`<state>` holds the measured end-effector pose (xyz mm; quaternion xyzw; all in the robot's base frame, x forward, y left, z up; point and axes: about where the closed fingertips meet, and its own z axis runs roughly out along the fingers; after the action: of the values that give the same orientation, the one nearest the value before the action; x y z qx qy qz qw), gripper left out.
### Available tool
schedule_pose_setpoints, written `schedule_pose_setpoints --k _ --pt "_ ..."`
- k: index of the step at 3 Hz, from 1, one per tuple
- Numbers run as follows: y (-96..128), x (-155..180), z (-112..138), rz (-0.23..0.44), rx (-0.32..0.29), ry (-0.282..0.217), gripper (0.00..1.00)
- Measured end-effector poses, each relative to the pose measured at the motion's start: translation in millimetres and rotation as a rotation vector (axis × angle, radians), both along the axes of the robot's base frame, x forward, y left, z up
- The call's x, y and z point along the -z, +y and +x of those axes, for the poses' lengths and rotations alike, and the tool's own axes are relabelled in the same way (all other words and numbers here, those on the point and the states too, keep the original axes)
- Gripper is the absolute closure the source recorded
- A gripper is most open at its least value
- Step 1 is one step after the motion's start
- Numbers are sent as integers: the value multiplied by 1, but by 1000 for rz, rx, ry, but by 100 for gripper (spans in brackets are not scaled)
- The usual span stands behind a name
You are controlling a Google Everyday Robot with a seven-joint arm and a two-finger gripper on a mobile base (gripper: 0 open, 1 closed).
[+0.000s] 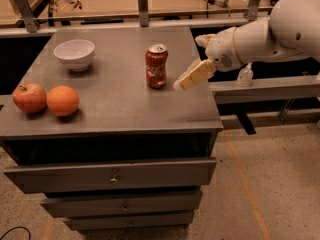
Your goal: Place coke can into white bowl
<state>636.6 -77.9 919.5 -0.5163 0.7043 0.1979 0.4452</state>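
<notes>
The red coke can [156, 67] stands upright near the middle of the grey cabinet top [115, 101]. The white bowl [74, 54] sits at the back left of the top, upright and empty. My gripper [188, 62] comes in from the right on a white arm and hovers just right of the can, not touching it. Its jaws stand apart, with one tan finger [194, 76] low near the can and the other behind it. The gripper holds nothing.
A red apple [29, 98] and an orange [62, 100] lie side by side at the front left of the top. Drawers [112, 175] sit below the top. A workbench with tools runs behind, and a rail [265, 88] lies to the right.
</notes>
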Motion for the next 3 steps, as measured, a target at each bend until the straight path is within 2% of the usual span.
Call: schedule_pose_setpoints --k 1,2,3 --pt "31 21 24 59 -25 3 0" --pt "56 36 48 101 -57 11 17" --pt "78 49 60 126 -95 33 41"
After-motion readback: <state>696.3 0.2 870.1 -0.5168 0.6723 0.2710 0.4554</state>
